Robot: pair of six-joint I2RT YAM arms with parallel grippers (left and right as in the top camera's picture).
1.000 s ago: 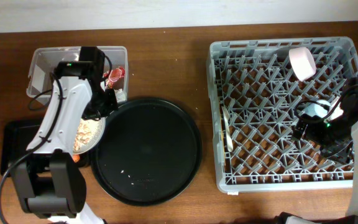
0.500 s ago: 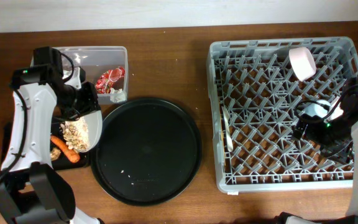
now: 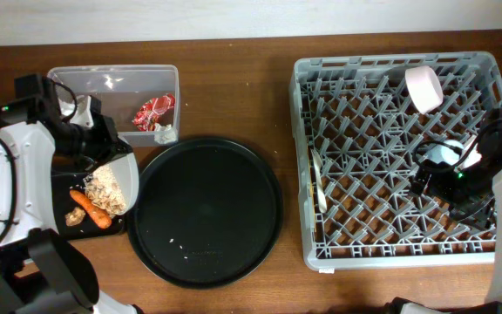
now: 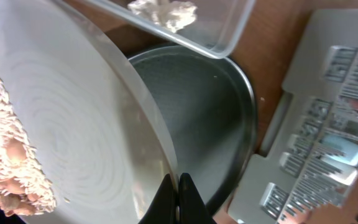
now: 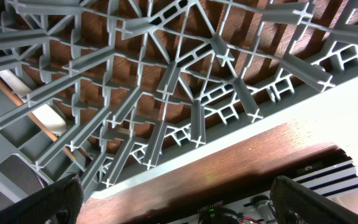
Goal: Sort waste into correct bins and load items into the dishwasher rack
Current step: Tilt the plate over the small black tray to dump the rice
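Note:
My left gripper is shut on the rim of the round white plate and holds it tilted over the shallow black tray. Beige food scraps cling to the plate's lower edge. An orange carrot piece and a small brown bit lie on that tray. In the left wrist view the fingertips pinch the plate, with scraps at left. The red-and-white wrapper lies in the clear tub. My right gripper is open and empty over the grey rack.
The large round black tray lies between the bins and the rack. The rack holds a pink bowl, a blue cup and a pale utensil. A white crumpled scrap sits in the tub. The right wrist view shows rack lattice.
My left arm has risen a little and tilted the plate. The carrot and brown bit now show on the black tray. The right arm has not moved.

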